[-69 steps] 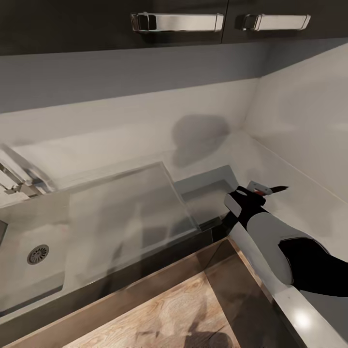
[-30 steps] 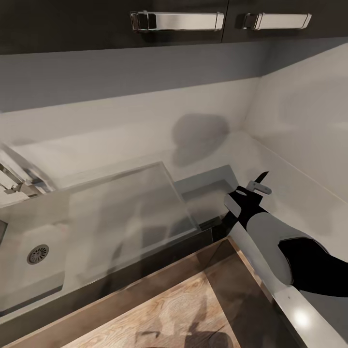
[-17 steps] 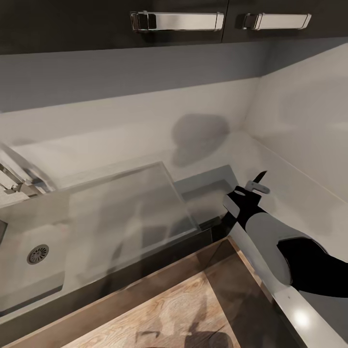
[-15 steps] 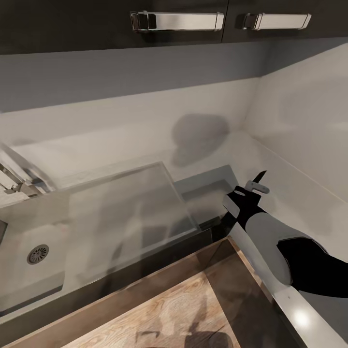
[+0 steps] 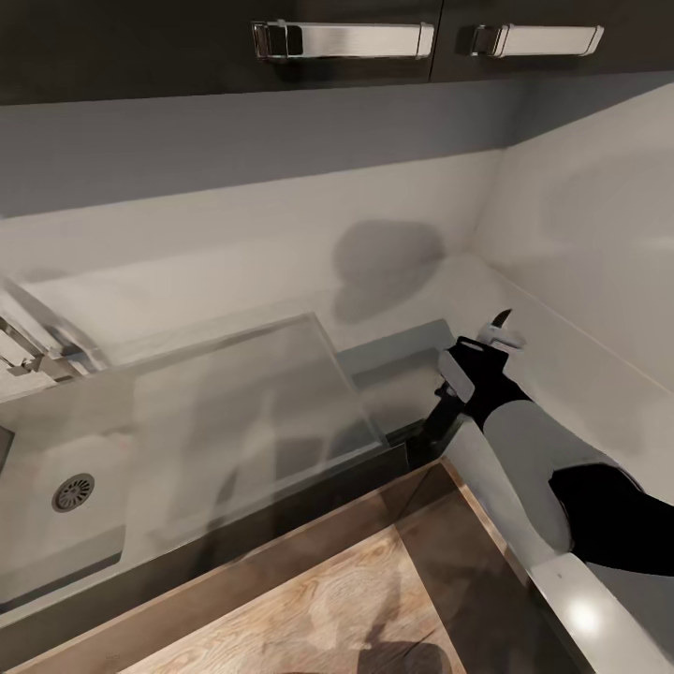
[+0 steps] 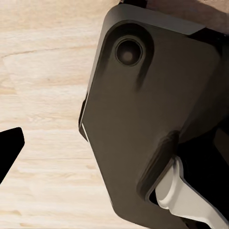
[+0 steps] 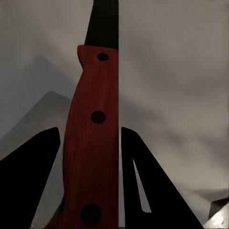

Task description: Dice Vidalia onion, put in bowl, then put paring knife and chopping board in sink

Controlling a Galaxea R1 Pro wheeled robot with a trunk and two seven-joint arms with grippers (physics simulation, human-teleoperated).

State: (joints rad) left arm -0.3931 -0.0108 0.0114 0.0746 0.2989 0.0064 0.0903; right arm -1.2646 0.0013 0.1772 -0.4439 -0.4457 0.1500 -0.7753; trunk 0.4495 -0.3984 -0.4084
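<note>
The paring knife (image 7: 95, 86), red-handled with dark rivets and a short dark blade, stands between the two dark fingers of my right gripper (image 7: 88, 131), which is shut on the handle. From the head camera, the right gripper (image 5: 498, 341) hovers over the countertop (image 5: 562, 374) near the back right corner, the knife (image 5: 505, 321) pointing up and away. The sink (image 5: 103, 524) lies at the left with its drain (image 5: 73, 491) and drainboard (image 5: 243, 402). A squarish shadow lies on the countertop just left of the gripper. The onion and chopping board are out of view.
Dark upper cabinets with chrome handles (image 5: 342, 40) hang overhead. A side wall (image 5: 599, 243) closes the right. The tap (image 5: 28, 342) stands at the far left. Wood floor (image 5: 318, 608) lies below the counter edge; the left wrist view looks down on that floor (image 6: 43, 95) beside a dark robot part (image 6: 148, 119).
The knife blade has swung from pointing right to pointing up and away, and my right gripper has risen slightly toward the back wall.
</note>
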